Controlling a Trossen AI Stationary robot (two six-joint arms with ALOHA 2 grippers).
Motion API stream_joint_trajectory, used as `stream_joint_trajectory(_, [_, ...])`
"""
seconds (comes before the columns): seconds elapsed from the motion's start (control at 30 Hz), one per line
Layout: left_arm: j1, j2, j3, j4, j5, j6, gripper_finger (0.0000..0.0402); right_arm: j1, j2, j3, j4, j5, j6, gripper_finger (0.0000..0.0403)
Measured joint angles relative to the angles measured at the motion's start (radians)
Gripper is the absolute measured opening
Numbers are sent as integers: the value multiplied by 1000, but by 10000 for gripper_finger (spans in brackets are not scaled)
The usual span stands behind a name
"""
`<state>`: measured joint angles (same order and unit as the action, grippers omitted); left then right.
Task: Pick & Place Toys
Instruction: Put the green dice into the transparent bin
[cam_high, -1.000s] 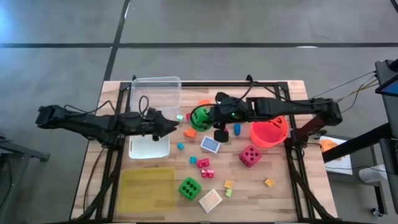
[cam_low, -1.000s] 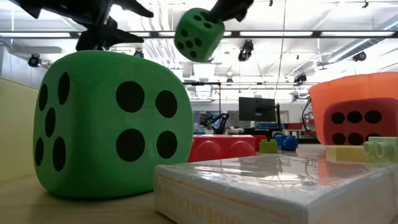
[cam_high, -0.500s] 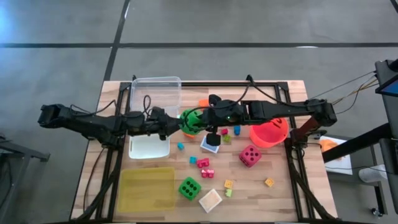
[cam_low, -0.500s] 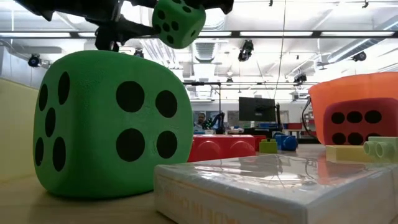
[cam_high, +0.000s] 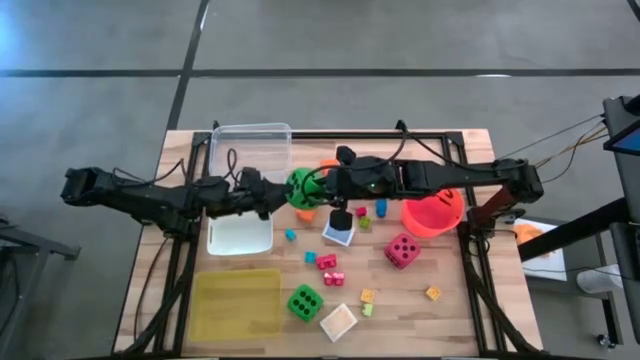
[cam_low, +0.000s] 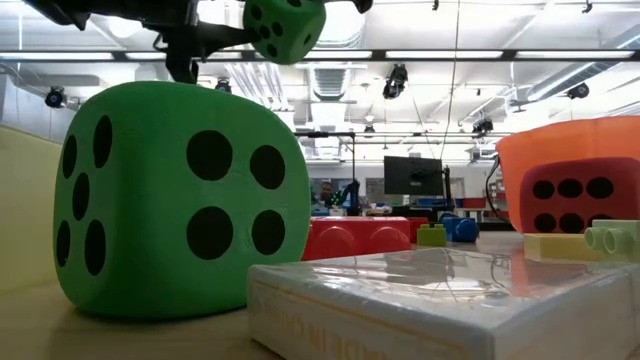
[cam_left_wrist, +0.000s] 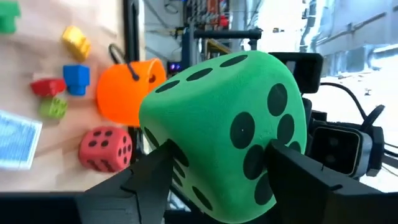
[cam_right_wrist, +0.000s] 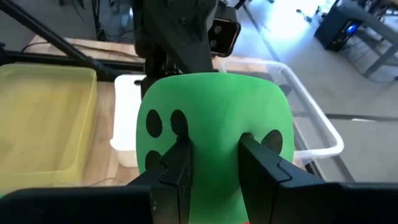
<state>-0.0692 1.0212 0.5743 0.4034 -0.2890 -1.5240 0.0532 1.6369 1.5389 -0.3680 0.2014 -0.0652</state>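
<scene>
Hand-to-hand transfer above the tabletop: my right hand pinches the raised green die while my left hand brackets its sides, seemingly not yet clamped, so the die can pass toward the clear tub.

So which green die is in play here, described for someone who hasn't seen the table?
Start at the clear tub at the table's far edge. Just right of it, the green die hangs between both grippers. The other green die lies untouched on the wood, near the yellow tub.
</scene>
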Motion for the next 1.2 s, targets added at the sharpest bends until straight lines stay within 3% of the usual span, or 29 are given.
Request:
stream_joint_trajectory(0.13, [0, 2, 0, 61, -52, 83, 183, -1, 7, 1, 20, 8, -12, 90])
stream_joint_trajectory(0.3, [-1, 1, 0, 81, -63, 115, 87, 2, 9, 4, 34, 6, -20, 90])
stream_joint_trajectory(0.5, [-1, 1, -5, 112, -62, 151, 87, 2, 4, 8, 49, -11, -41, 131])
stream_joint_trajectory(0.9, [-2, -5, -6, 115, -56, 144, 86, 3, 0, 22, 38, -21, -45, 308])
stream_joint_trajectory(1.0, [-1, -9, -6, 115, -56, 143, 86, 5, -9, 22, 39, 21, -47, 343])
stream_joint_trajectory(1.2, [-1, -29, -5, 119, -45, 144, 77, 7, -48, 19, 38, 68, -35, 369])
